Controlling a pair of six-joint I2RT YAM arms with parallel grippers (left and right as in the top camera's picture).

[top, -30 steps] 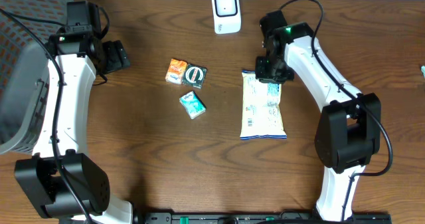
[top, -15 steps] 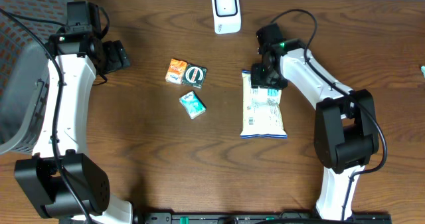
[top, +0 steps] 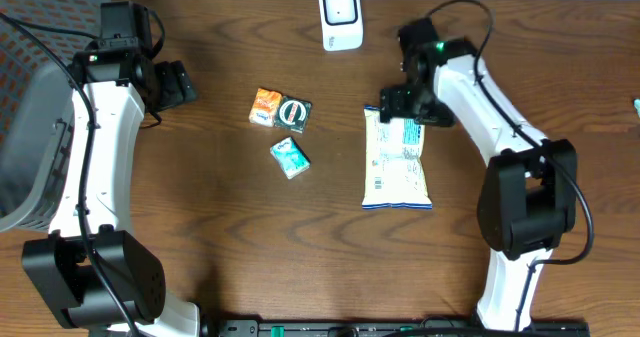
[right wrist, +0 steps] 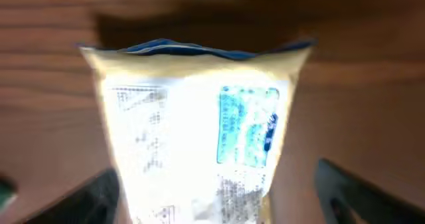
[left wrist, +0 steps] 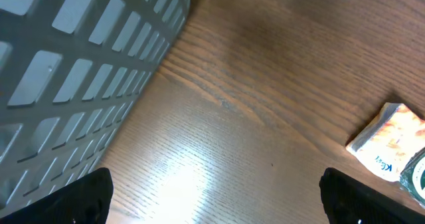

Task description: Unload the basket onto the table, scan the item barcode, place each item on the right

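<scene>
Right, the right gripper [top: 407, 108] hangs over the 12 o'clock end of the snack bag [top: 397, 163] with its jaws spread wide. One finger sits either side of the top seam and, as far as I can see, it's pinching nothing. The wrist view is blurred, but both fingers look clear of the pack. The bag lies flat on the table [top: 330, 267], right of centre, long axis running 12 to 6, printed panel up. I can't make out the barcode itself, only small print and a teal patch near the top. The scanner [top: 341, 17] is at 11 o'clock from the bag, by the table's far edge and well apart from it. My read is that the next move is a grab, then a carry to the scanner. Close squarely on the middle of the seam, not a corner, so the pack hangs straight. It looks limp and will likely sag and crinkle, so lift slowly and hold the printed side steady toward the scanner window. The lane from bag to scanner is bare wood. Three small packets sit at 9 o'clock from the bag, well off that lane: the orange packet [top: 265, 107] touching the dark round-logo packet [top: 294, 113], and the teal packet [top: 290, 158] just below. The left gripper [top: 178, 85] is wide open and empty, over by the grey basket [top: 35, 127] at the table's 9 o'clock side, out of the way. Only worry: the right arm's cable [top: 462, 10] loops near 12 o'clock, so watch it on the swing.
</scene>
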